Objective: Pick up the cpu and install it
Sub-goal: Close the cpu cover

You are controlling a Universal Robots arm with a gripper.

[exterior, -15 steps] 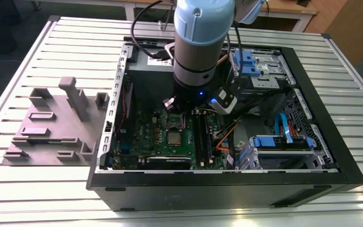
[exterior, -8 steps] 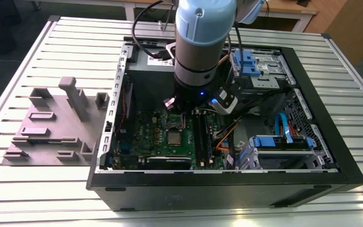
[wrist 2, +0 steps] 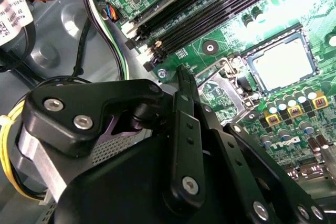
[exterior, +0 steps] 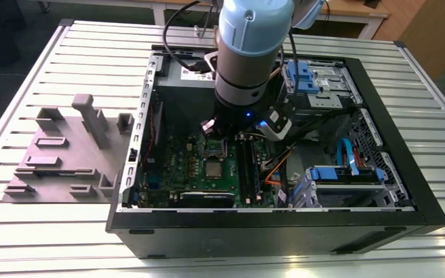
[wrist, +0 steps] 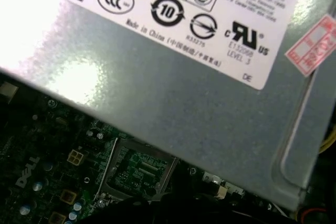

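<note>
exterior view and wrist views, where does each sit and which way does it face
Exterior view: off the arm, high, looking down into the case; the arm shows.
Second wrist view: at the wrist, looking past the gripper at the motherboard and cpu.
First wrist view: at the wrist, facing the power supply.
Shared: exterior and second wrist views show the cpu.
</note>
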